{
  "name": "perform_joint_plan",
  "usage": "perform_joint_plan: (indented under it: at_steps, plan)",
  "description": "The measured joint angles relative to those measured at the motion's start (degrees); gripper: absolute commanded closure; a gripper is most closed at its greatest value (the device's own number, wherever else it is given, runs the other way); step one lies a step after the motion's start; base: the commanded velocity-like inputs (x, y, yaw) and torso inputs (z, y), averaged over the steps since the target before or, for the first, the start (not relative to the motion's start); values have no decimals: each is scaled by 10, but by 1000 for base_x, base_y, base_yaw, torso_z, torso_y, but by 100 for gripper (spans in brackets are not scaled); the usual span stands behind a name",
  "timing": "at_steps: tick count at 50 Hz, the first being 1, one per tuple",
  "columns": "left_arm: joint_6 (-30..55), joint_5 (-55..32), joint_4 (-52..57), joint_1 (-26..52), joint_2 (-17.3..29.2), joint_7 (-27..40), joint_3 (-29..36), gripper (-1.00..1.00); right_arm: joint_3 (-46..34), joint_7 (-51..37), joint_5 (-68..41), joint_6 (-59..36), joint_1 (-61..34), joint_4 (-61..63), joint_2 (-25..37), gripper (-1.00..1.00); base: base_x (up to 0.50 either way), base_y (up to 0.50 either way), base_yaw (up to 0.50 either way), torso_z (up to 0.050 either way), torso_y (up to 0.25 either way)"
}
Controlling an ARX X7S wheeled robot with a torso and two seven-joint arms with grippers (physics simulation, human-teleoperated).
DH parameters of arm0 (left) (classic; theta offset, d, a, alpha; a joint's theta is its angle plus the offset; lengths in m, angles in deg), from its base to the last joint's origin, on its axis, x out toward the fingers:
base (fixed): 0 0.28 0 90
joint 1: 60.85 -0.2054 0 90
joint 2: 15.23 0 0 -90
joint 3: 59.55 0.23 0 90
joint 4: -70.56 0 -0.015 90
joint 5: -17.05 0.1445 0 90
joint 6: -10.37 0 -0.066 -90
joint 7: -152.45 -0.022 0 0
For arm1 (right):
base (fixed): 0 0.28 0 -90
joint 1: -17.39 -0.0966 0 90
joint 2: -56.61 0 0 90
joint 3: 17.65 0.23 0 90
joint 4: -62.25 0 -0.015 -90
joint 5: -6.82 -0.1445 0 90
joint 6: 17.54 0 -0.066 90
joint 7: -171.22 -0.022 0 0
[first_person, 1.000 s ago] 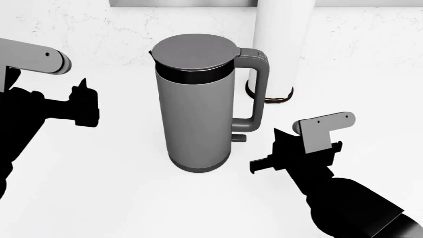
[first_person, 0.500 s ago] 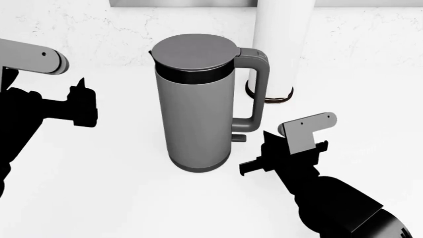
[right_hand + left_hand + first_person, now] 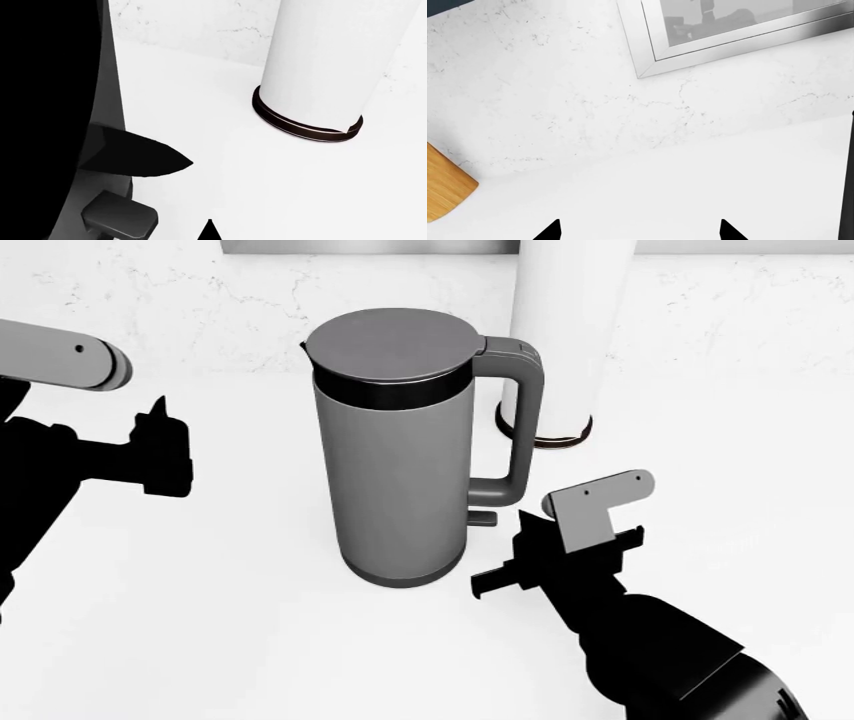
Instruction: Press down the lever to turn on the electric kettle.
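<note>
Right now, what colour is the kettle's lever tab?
Dark grey stubby lever tab, clearest in the right wrist view.

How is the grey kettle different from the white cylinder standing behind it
The electric kettle is matte grey with a flat lid, dark band, spout and loop handle; the white cylinder is plain, with only a dark brown ring at its base. The kettle's top is visible; the cylinder runs out of frame. The kettle stands nearer the robot. Both stand upright on the white counter.

A white table (image 3: 200, 640) carries the grey electric kettle (image 3: 398, 455) upright at centre, a white cylinder (image 3: 567, 330) with a dark brown ring behind its handle, and a wooden object (image 3: 444, 190) beside the marbled wall.
</note>
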Motion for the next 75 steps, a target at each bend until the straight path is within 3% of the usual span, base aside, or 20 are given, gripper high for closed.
perform_joint_plan:
  at_steps: [75]
  plan:
    - [-34,-11,15,-14,26,2,-1,-100,-64,4,49,-24,-50,-13,-23,100,0,0,0,0,0]
